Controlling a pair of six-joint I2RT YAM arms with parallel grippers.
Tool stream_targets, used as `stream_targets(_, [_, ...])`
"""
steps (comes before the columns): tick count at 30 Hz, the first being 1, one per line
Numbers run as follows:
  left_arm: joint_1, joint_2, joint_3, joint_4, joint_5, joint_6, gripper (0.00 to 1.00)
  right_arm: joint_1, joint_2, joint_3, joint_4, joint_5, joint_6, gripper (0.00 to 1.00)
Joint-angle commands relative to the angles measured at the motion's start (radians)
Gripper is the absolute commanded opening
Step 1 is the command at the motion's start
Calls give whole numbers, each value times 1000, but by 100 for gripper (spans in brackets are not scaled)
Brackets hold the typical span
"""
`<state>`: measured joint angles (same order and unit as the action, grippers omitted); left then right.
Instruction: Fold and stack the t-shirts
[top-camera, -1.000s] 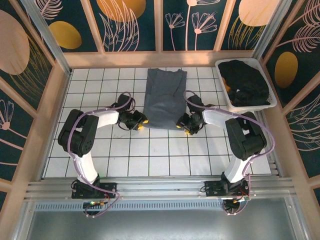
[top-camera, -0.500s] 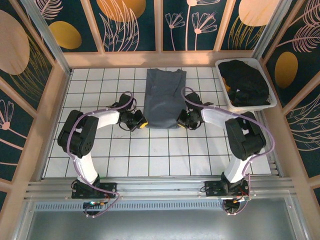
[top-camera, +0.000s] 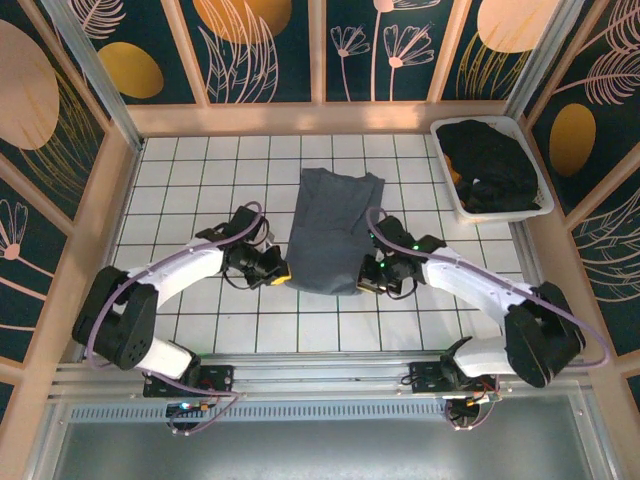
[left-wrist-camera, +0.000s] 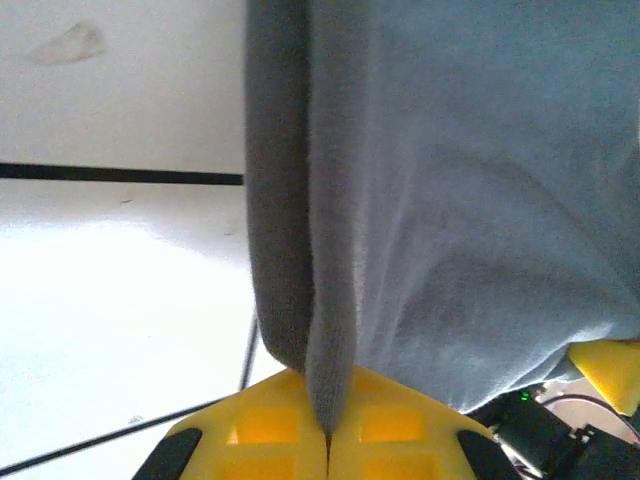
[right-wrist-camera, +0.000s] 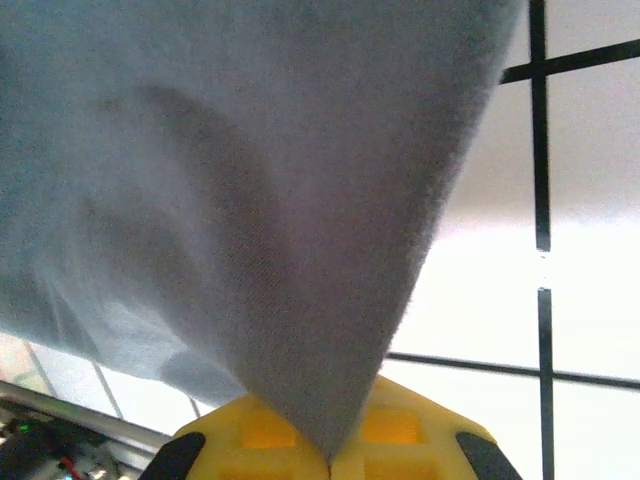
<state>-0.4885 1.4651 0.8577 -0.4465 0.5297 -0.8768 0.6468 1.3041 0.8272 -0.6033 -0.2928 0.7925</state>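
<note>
A slate blue-grey t-shirt (top-camera: 333, 225) lies folded into a long strip in the middle of the white tiled table, its near edge raised. My left gripper (top-camera: 281, 271) is shut on the shirt's near left corner; in the left wrist view the fabric (left-wrist-camera: 420, 200) runs up from between the closed yellow fingers (left-wrist-camera: 260, 430). My right gripper (top-camera: 366, 284) is shut on the near right corner; the cloth (right-wrist-camera: 250, 200) hangs as a point pinched between its yellow fingers (right-wrist-camera: 400, 430). Black t-shirts (top-camera: 490, 165) are heaped in the bin at the back right.
The white plastic bin (top-camera: 548, 205) stands at the table's back right corner. Wooden rails and patterned walls (top-camera: 320, 50) enclose the table on three sides. The tiled table (top-camera: 200, 170) shows bare squares to the left and in front of the shirt.
Both grippers closed on the shirt's near corners, then pulled toward the near side and lifted them. The whole shirt slid nearer, away from the back rail. Both arms stretched out wider.
</note>
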Motion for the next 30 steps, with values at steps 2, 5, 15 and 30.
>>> stream_targets(2, [4,-70,134,-16,-106,-51,0,-59,-33,119,-118,50,31,0])
stream_targets(5, [8,-41,242,-20,-190,-92,0,-133,-6,200,-113,55,37,0])
stream_targets(15, [69,268,592,101,-172,-191,0,-282,330,578,-91,17,-7,0])
stream_targets(30, [145,888,1355,-141,-194,-133,51,-475,877,1191,-87,-52,-191,56])
